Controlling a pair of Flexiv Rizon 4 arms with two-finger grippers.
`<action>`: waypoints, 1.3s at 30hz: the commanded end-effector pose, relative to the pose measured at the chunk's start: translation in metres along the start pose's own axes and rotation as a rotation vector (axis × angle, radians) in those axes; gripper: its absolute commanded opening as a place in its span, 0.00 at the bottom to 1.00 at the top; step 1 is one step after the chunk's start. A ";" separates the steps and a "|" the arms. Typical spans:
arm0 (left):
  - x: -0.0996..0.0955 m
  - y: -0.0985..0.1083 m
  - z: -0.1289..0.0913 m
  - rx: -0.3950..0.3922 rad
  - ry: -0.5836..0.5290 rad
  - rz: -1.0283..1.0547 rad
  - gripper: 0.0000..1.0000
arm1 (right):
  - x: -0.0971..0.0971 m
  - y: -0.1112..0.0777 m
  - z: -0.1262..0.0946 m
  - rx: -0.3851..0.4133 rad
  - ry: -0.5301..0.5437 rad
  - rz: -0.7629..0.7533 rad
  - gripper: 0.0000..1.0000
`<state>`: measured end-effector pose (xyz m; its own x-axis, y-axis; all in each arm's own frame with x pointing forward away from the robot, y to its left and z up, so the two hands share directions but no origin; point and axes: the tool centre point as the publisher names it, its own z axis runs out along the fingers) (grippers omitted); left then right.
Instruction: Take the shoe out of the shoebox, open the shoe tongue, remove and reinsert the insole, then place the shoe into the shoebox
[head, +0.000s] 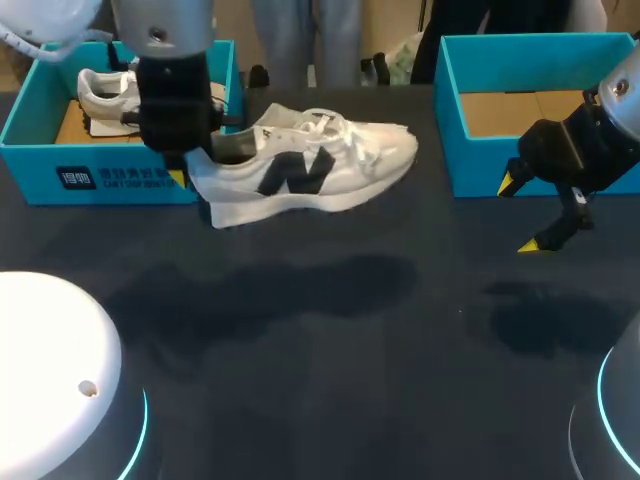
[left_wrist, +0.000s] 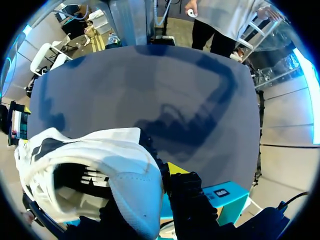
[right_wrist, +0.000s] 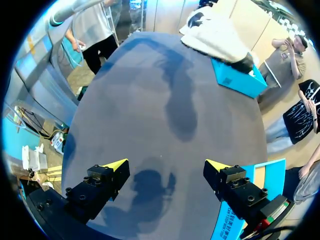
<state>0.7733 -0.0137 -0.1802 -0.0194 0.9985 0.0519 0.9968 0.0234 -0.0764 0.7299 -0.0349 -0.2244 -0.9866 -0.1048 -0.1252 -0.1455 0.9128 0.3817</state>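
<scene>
Looking close in first, the right jaws hang spread wide over the dark surface (head: 300, 400), with nothing between them. The shoe (head: 310, 170) is far ahead of them.

Farther on, the left jaws pinch the white shoe by its heel. Its toe points away from them, and it hangs above the surface with its shadow below.

Just behind the left jaws sits a blue box (head: 30, 170) with a second shoe (head: 100, 92) inside. Behind the right jaws stands another blue box (head: 480, 165).

I think the first step, taking the shoe out, is done. The laces look tied and the tongue looks closed. Opening it, pulling the insole out, putting it back and boxing the shoe are all left to do.
</scene>
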 end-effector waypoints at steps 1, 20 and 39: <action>-0.012 -0.014 0.004 -0.033 0.037 -0.017 0.00 | 0.000 0.000 0.001 0.002 -0.001 0.000 1.00; -0.044 -0.031 0.041 -0.039 -0.012 0.040 0.00 | 0.000 0.000 0.001 0.002 -0.001 0.000 1.00; -0.055 -0.019 0.139 -0.051 0.008 0.077 0.00 | 0.000 0.000 0.001 0.002 -0.001 0.000 1.00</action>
<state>0.7422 -0.0577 -0.3022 0.0601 0.9969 0.0510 0.9980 -0.0589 -0.0246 0.7299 -0.0348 -0.2244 -0.9866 -0.1050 -0.1252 -0.1456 0.9128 0.3817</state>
